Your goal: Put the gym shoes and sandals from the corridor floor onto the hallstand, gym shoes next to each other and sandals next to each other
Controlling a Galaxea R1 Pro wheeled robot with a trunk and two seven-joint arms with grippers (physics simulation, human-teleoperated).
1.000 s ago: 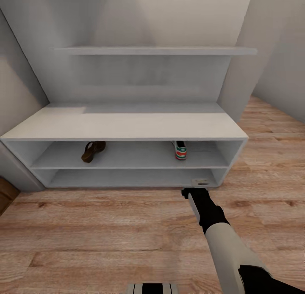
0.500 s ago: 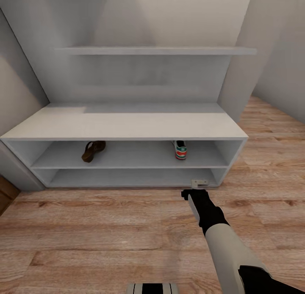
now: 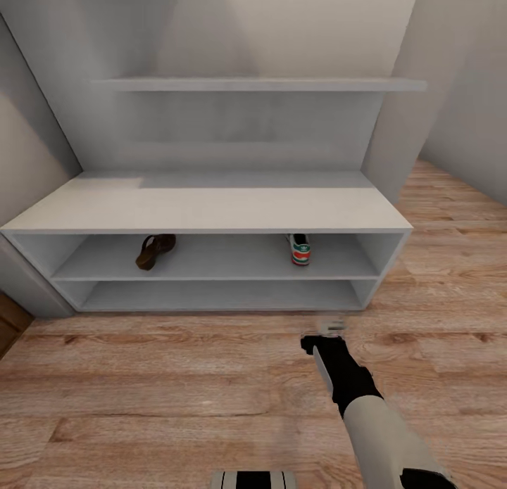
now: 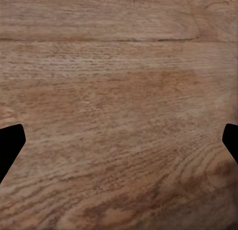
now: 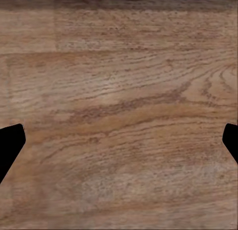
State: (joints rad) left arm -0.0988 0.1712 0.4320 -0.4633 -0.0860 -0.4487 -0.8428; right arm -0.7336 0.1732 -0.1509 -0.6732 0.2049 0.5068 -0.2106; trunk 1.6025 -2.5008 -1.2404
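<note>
The pale grey hallstand (image 3: 211,204) stands against the wall ahead. One brown sandal (image 3: 155,250) lies at the left of its middle shelf. One cream gym shoe (image 3: 300,249) with green and red marks sits at the right of that shelf. My right gripper (image 3: 331,327) hovers low over the corridor floor (image 3: 176,390) just in front of the rack's right end; it looks blurred. In the right wrist view its fingertips (image 5: 11,140) stand wide apart, open and empty over planks. The left gripper (image 4: 119,145) is open too, over bare floor. The other shoe and sandal are out of view.
A long wall shelf (image 3: 260,84) hangs above the rack. Grey walls close in on both sides, and the floor runs on past the rack at the right (image 3: 458,214). A brown piece of furniture (image 3: 8,324) shows at the left edge.
My right arm has drawn back from the rack's bottom shelf opening toward me, over the floor. The sandal and gym shoe on the shelf have not moved.
</note>
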